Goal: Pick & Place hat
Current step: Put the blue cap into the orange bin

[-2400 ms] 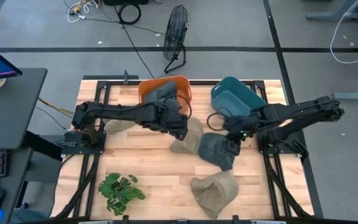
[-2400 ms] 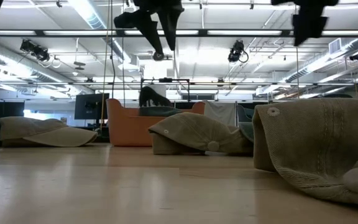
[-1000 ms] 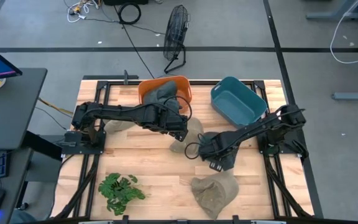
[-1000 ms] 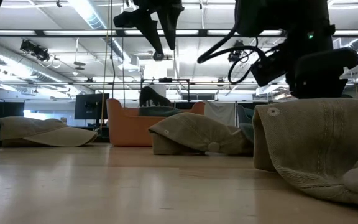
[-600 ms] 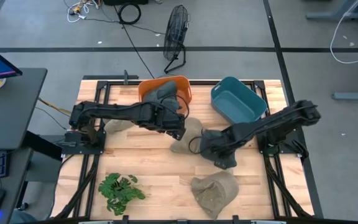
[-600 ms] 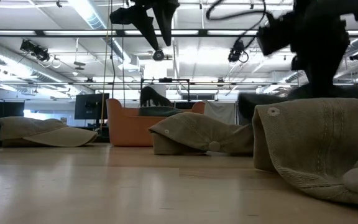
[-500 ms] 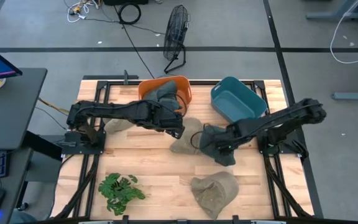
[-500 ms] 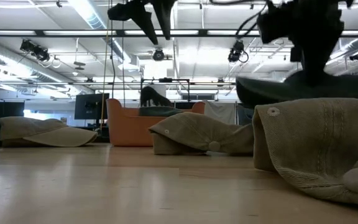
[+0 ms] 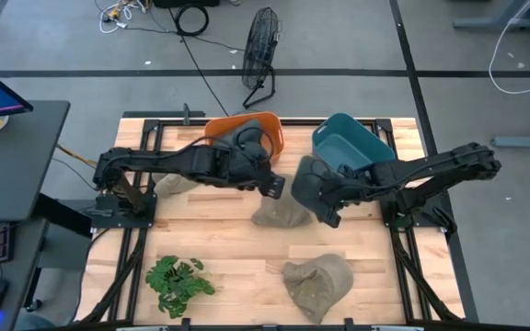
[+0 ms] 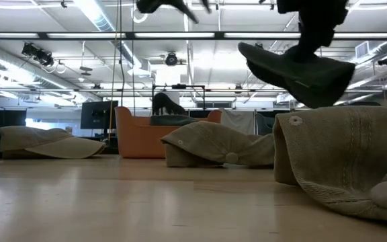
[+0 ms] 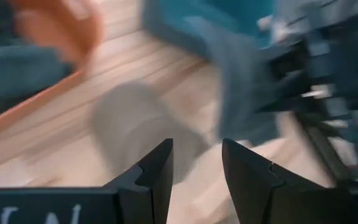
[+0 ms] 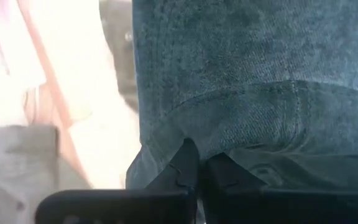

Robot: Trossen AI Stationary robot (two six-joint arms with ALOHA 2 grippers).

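Jaws, right: I see the right gripper [image 12: 196, 163] pressed together on a fold of the dark hat [image 12: 253, 81], pinching its cloth.
Jaws, left: the left gripper [image 11: 196, 165] is spread and holds nothing.
Dark hat: it hangs off the tabletop [image 9: 219, 239] from the right gripper [image 9: 328, 195], between the orange bin [image 9: 270, 124] and the teal bin [image 9: 350, 147]; in the low view I see the dark hat [image 10: 301, 70] in the air above the tan hats.
Left gripper: in the high view it [image 9: 272, 187] hovers just in front of the orange bin, near the dark hat [image 9: 309, 186] but apart from it.
Orange bin: it has a dark hat-like thing inside.
Tan hats: one [image 9: 279, 210] lies mid-table under the grippers, one [image 9: 318, 280] near the front edge, one [image 9: 175, 184] partly under the left arm.
Plant: a green sprig [image 9: 180, 280] lies at the front left of the tabletop.
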